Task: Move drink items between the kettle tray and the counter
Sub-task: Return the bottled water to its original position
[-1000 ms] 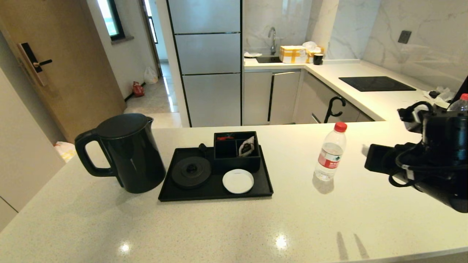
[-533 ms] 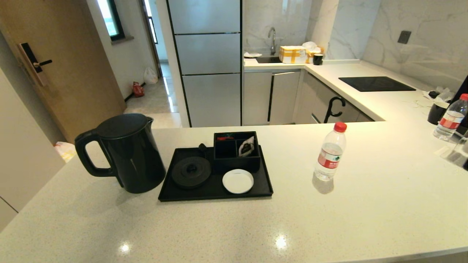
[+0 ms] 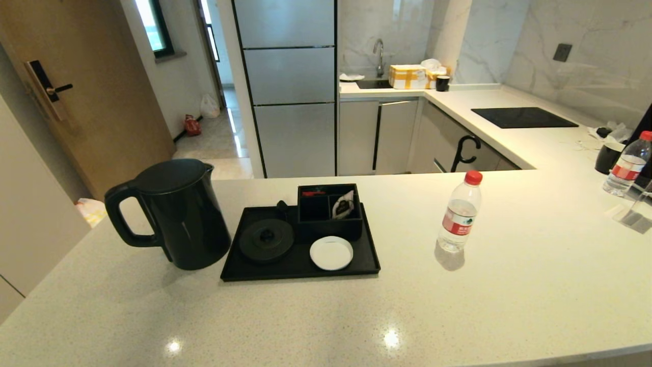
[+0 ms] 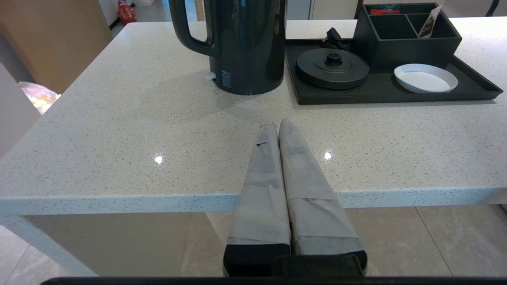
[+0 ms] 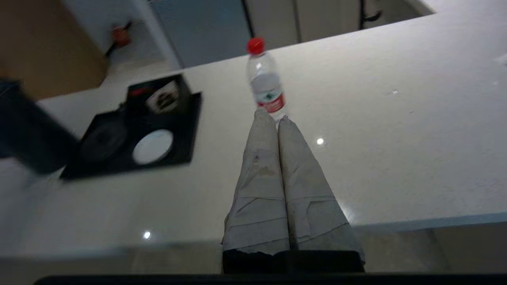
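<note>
The black kettle (image 3: 173,214) stands on the counter (image 3: 326,316), just left of the kettle tray (image 3: 300,275). On the tray are the bare round base (image 3: 266,239), the compartment box (image 3: 329,211) and the white coaster (image 3: 331,253). The water bottle (image 3: 460,211) stands upright on the counter, right of the tray. Neither arm shows in the head view. My left gripper (image 4: 278,124) is shut and empty, low at the counter's front edge, facing the kettle (image 4: 245,43). My right gripper (image 5: 272,116) is shut and empty, with the bottle (image 5: 264,83) standing beyond its tips.
A second bottle (image 3: 625,165) and a black mug (image 3: 607,158) stand at the counter's far right. The black cooktop (image 3: 524,116) lies behind on the side run. Boxes (image 3: 407,75) sit by the sink at the back.
My right arm, which filled the right side of the head view a second ago, has withdrawn out of that view. Kettle, tray and bottle have not moved.
</note>
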